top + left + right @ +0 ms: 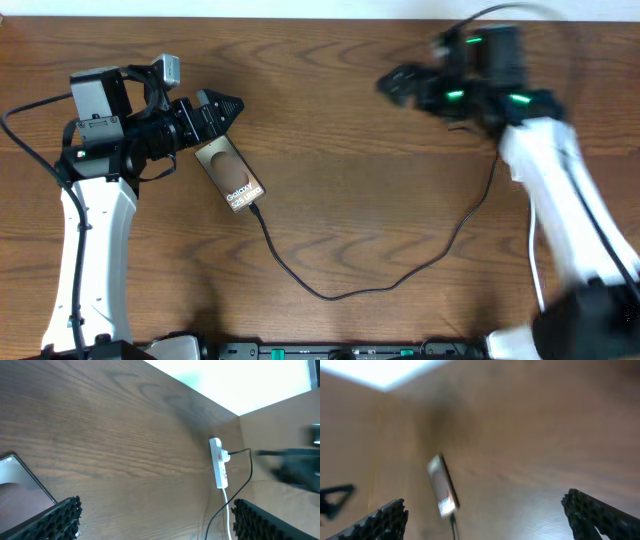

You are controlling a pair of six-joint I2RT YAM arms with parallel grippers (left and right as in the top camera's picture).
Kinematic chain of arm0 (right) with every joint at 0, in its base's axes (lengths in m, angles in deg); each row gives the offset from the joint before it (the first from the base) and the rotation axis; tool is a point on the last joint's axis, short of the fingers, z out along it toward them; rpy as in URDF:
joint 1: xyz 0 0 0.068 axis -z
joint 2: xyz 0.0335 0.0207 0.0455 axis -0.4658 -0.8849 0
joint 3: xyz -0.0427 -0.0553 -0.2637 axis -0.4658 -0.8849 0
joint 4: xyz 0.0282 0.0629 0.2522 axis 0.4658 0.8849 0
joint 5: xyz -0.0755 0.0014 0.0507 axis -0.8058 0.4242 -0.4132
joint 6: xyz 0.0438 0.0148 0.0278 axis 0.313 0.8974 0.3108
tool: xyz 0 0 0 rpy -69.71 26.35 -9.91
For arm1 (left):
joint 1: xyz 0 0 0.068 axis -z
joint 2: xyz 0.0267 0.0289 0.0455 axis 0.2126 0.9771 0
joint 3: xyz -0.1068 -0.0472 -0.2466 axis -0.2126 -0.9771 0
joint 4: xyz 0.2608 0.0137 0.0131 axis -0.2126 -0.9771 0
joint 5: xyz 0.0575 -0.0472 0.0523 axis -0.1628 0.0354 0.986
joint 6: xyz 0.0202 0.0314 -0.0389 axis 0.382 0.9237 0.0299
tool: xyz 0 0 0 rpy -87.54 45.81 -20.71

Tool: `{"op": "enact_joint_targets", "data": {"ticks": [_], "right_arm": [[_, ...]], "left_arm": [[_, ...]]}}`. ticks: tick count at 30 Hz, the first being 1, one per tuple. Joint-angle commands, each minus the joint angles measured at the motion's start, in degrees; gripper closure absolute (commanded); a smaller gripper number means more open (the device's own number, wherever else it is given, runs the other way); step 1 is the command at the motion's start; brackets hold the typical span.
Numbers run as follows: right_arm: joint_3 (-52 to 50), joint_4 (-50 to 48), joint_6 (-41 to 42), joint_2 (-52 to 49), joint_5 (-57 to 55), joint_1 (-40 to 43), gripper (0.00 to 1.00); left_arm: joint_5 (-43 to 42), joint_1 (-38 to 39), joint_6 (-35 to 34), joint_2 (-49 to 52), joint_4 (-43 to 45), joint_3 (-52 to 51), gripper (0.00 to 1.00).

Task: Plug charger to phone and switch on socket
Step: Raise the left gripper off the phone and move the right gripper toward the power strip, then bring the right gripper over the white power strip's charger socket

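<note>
White arm links (95, 240), blk joints (150, 135), green LEDs (455, 97), ribbed blk pincer fingers (55, 520).

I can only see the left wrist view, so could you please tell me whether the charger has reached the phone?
Observer: Overhead, the charger ends with its tip against the near end of the phone. I cannot tell whether it is fully seated.
Operator: Thank you. Where does the left gripper sit relative to the phone?
Observer: The left gripper is open by the phone's far end, opposite the cable, and holds nothing.
Operator: And what is the dark blur on my right?
Observer: That is the right gripper, open and empty above the table near its far edge.
</note>
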Motion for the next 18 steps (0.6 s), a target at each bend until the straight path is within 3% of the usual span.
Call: {"op": "enact_joint_targets", "data": {"ticks": [1,9,11,15,18], "right_arm": [[0.76,1.7,-4.9,9.64,-7.19,6.93,0.01],[0.76,7.56,-10.54,15.61,-7.06,28.57,0.01],[0.98,8.44,-14.51,9.94,1.92,38.25,0.01],[4.87,10.4,-16.15,1.88,9.92,43.21,0.01],[13.81,17.53,-20.15,-7.26,11.8,44.46,0.01]], "left_arm": [[-0.04,0.24,1.79,-0.42,0.2,0.76,0.05],[-0.02,0.24,2.14,-0.42,0.02,0.76,0.05],[0.11,0.24,2.14,-0.42,0.04,0.76,0.05],[0.37,0.24,2.12,-0.42,0.0,0.76,0.05],[0.37,0.24,2.12,-0.42,-0.02,0.76,0.05]]}}
